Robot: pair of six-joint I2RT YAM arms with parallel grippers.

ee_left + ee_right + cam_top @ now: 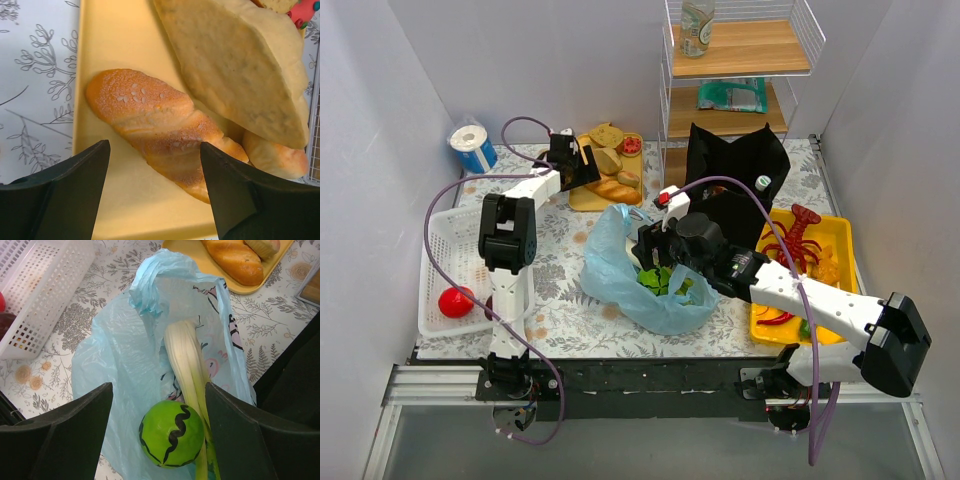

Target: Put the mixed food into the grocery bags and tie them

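Observation:
My left gripper [154, 149] is open and hovers over a long golden bread loaf [155, 127] on a yellow tray [112, 45]; the loaf lies between the fingers, untouched. In the top view the left gripper [582, 168] is at the back tray. My right gripper [159, 388] is open above the light-blue plastic bag [112, 355], which holds a round green vegetable with black zigzags [171, 434] and a pale green stalk [186, 357]. The blue bag [620, 265] lies mid-table under the right gripper [655, 250]. The black bag [735, 160] stands behind it, with a bottle cap [763, 182] at its edge.
A large flat bread [235, 65] and other rolls share the back tray [582, 198]. A white lattice basket [450, 250] with a red item [455, 301] stands left. A yellow tray [840, 235] with a red lobster [798, 240] sits right. A wire shelf [735, 60] stands behind.

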